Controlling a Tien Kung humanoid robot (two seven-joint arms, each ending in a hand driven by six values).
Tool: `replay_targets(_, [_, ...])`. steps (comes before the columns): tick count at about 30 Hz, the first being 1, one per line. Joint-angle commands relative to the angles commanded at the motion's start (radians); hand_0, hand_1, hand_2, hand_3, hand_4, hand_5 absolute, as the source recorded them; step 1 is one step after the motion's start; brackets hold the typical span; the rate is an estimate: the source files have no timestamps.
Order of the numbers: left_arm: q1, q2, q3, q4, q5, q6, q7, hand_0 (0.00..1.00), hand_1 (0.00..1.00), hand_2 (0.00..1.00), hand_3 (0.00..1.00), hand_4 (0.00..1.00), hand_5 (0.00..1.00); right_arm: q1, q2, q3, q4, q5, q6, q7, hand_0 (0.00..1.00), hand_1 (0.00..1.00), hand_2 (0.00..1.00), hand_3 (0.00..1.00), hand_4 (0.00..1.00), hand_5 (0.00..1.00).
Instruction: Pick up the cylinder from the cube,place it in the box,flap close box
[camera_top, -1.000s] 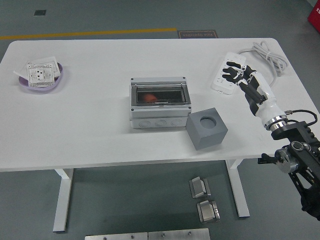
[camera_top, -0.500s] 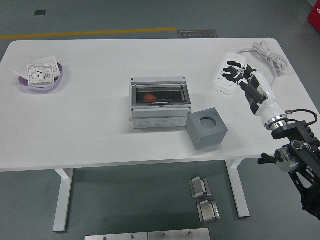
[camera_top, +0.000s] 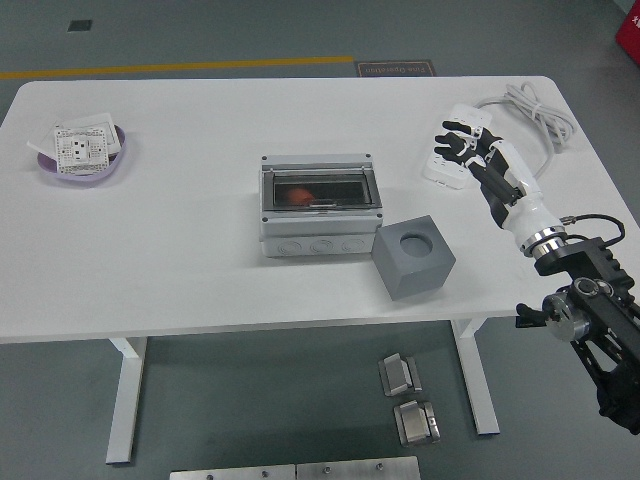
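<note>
The white worktop (camera_top: 200, 270) carries everything, and the grey junction box (camera_top: 320, 205) near its middle serves as the landmark. Its clear flap lies shut, and through it an orange-red shape, most likely the cylinder (camera_top: 297, 195), shows inside the box at its left part. Just right of the box and slightly nearer the worktop's near edge sits the grey cube (camera_top: 415, 257), its round socket empty. Well to the right of the box, the right hand (camera_top: 487, 165) hovers over a white power strip (camera_top: 455, 146) with its fingers (camera_top: 452, 143) spread and holding nothing. Far left of the box rests a purple dish (camera_top: 82, 160) with a white socket plate (camera_top: 80, 145) in it. Compared with a second ago, the right hand has drifted slightly toward the box, while box, flap and cube have not moved. Judging from that, the task looks finished and the arm is only repositioning. The left arm is out of view.
</note>
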Motion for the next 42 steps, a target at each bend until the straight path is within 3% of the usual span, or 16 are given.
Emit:
replay_targets(13, [0.02,-0.018,-0.005,0.001,-0.003,-0.019,0.035,0.686,0.684,0.647,0.685,0.695,0.183,-0.005,0.003,-0.008,0.003,-0.02,0.041,-0.014,0.83,0.756,0.778,0.743,0.928,0.552])
replay_targets(14, [0.02,-0.018,-0.005,0.001,-0.003,-0.022,0.04,0.696,0.689,0.649,0.686,0.695,0.183,-0.005,0.003,-0.01,0.003,-0.021,0.044,-0.016,0.864,0.79,0.81,0.76,0.972,0.597])
replay_targets(19, [0.021,-0.021,-0.002,0.002,-0.004,-0.035,0.069,0.696,0.689,0.649,0.686,0.695,0.183,-0.005,0.004,-0.012,0.005,-0.022,0.054,-0.022,0.864,0.79,0.81,0.76,0.972,0.597])
replay_targets(20, [0.022,-0.021,-0.002,0.002,-0.004,-0.036,0.072,0.717,0.717,0.661,0.689,0.695,0.182,-0.005,0.004,-0.011,0.005,-0.022,0.054,-0.022,0.892,0.821,0.846,0.819,0.998,0.728])
replay_targets(31, [0.022,-0.023,0.008,0.003,-0.015,-0.03,0.11,0.722,0.731,0.683,0.69,0.697,0.182,-0.001,0.007,-0.003,0.008,-0.034,0.042,-0.019,0.899,0.83,0.854,0.829,0.998,0.739])
replay_targets(32, [0.021,-0.023,0.009,0.003,-0.014,-0.029,0.114,0.727,0.763,0.758,0.724,0.703,0.186,0.0,0.007,-0.002,0.008,-0.035,0.038,-0.018,0.903,0.838,0.859,0.829,0.998,0.745])
replay_targets(37, [0.021,-0.026,0.018,0.002,-0.021,-0.039,0.136,0.727,0.763,0.758,0.724,0.703,0.186,0.003,0.005,0.0,0.01,-0.037,0.035,-0.018,0.903,0.838,0.859,0.829,0.998,0.745])
replay_targets(38, [0.021,-0.026,0.019,0.002,-0.022,-0.042,0.141,0.781,0.847,0.909,0.862,0.712,0.186,0.003,0.005,0.0,0.011,-0.037,0.035,-0.018,0.941,0.942,0.995,0.842,0.998,0.755])
replay_targets(42, [0.021,-0.027,0.024,0.001,-0.025,-0.051,0.155,0.781,0.847,0.909,0.862,0.712,0.186,0.004,0.005,0.0,0.011,-0.038,0.038,-0.02,0.941,0.942,0.995,0.842,0.998,0.755])
